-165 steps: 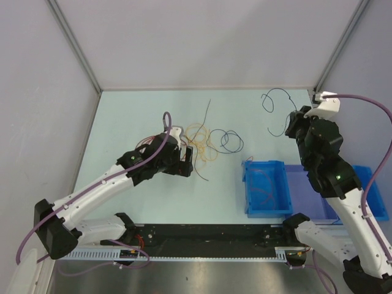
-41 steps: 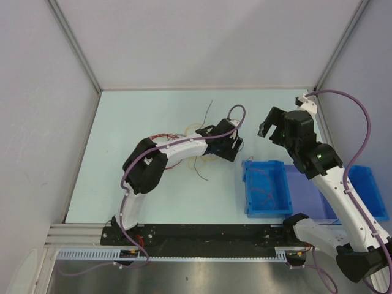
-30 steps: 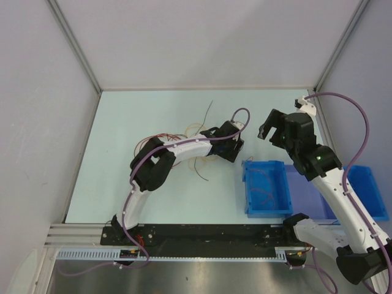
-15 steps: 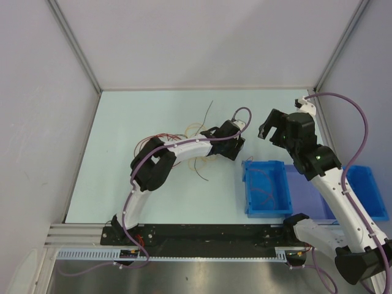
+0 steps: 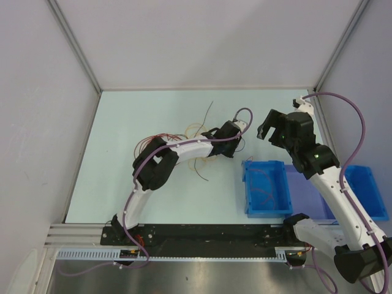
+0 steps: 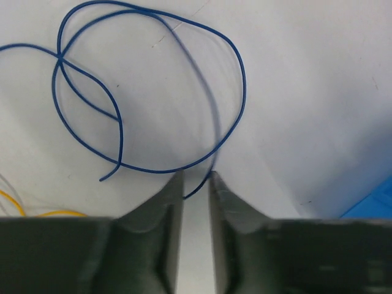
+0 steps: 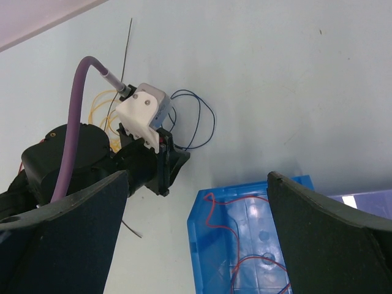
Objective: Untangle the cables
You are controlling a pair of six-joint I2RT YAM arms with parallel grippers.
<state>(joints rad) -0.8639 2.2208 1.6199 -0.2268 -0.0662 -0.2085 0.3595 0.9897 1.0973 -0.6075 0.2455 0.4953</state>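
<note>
The cables lie mid-table. A blue cable (image 6: 153, 169) is coiled in loose loops, and one strand of it runs down between my left gripper's (image 6: 196, 177) fingertips. Those jaws stand a narrow gap apart, with bare table showing between them. From above, my left gripper (image 5: 236, 146) sits low beside yellow loops (image 5: 196, 130) and thin red wires (image 5: 162, 138). My right gripper (image 5: 267, 124) hovers wide open above the table, right of the left one. It holds nothing. In the right wrist view the right gripper (image 7: 199, 174) looks down on the blue cable (image 7: 208, 119).
A blue bin (image 5: 247, 184) near the right arm holds a red cable (image 7: 214, 199). A paler blue bin (image 5: 367, 190) stands to its right. A thin dark wire (image 5: 208, 110) lies behind the pile. Grey walls enclose the table on three sides.
My left gripper's jaws have narrowed around the blue strand over the last half second. Both arms have barely shifted since one second ago.
</note>
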